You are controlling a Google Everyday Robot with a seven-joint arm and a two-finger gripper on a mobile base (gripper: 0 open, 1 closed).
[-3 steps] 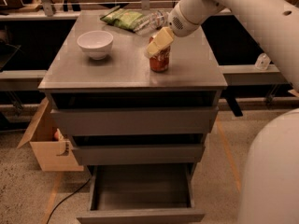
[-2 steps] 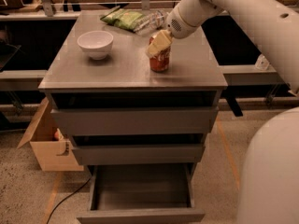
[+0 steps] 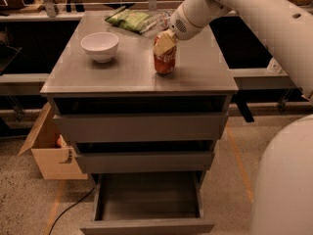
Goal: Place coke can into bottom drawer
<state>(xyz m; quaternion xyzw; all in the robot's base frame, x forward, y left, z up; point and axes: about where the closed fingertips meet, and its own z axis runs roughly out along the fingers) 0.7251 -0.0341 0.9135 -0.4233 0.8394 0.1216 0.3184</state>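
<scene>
The coke can is a small red can standing on the grey cabinet top, right of centre. My gripper comes down from the upper right on the white arm, and its pale fingers are closed over the can's top and upper side. The can's base is at or just above the cabinet top. The bottom drawer is pulled out at the foot of the cabinet, directly below the can, and its grey inside shows nothing in it. The two drawers above it are slightly ajar.
A white bowl stands on the left of the cabinet top. A green snack bag and a clear plastic bottle lie at the back. A cardboard box sits on the floor at the left. Part of my white arm fills the lower right.
The gripper and the coke can have shifted slightly to the left together. The bowl and the drawers have not moved.
</scene>
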